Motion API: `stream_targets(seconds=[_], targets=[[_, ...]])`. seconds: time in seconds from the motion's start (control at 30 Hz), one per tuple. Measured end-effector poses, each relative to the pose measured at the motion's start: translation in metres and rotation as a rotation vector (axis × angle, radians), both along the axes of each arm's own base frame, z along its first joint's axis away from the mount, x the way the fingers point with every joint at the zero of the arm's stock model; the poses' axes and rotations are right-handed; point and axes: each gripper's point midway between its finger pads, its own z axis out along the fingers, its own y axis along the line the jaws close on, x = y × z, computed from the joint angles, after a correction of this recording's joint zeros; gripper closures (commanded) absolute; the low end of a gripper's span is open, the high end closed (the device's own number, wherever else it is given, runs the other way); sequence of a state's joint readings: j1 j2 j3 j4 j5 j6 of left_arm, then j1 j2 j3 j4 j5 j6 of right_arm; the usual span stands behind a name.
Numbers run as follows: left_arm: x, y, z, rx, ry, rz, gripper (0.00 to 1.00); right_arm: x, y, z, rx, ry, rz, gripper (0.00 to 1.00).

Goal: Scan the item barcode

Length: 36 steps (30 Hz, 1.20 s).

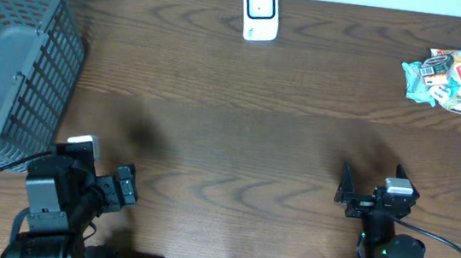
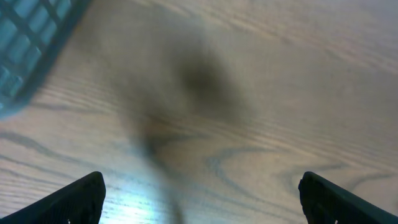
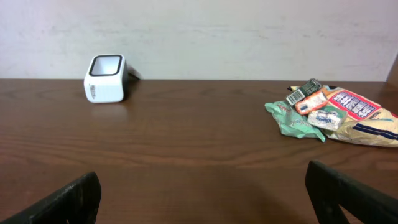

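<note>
Found a brown wooden table [image 1: 256,132] beneath both tools. Noted a grey mesh basket [image 1: 14,63] ahead and left of the left gripper [image 2: 200,198], close to it. Saw that gripper's jaws spread wide above bare wood, gripping nothing. Saw the right gripper [image 3: 202,196] likewise spread wide and empty. Spotted the crumpled snack packet [image 1: 450,81], its barcode label [image 3: 297,94] facing up, far ahead and right of the right gripper. Spotted the white scanner [image 1: 260,12] far ahead and left of it.
</note>
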<state>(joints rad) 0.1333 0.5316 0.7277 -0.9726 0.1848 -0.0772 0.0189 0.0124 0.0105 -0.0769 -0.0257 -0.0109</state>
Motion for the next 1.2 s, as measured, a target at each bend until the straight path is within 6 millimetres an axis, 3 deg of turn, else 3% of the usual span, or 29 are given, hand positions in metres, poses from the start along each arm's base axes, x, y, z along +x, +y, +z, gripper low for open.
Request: stream_targets(seconds=[0.3, 0.63, 1.2], targets=[[-0.012, -0.002, -0.031, -0.003, 0.008, -0.003, 0.02, 0.000, 0.000, 0.000, 0.000, 0.000, 0.000, 0.01], [-0.003, -0.005, 0.005, 0.033, -0.245, -0.031, 0.02, 0.000, 0.000, 0.000, 0.000, 0.000, 0.000, 0.01], [0.037, -0.022, 0.020, 0.046, -0.576, -0.137, 0.02, 0.000, 0.000, 0.000, 0.000, 0.000, 0.000, 0.01]])
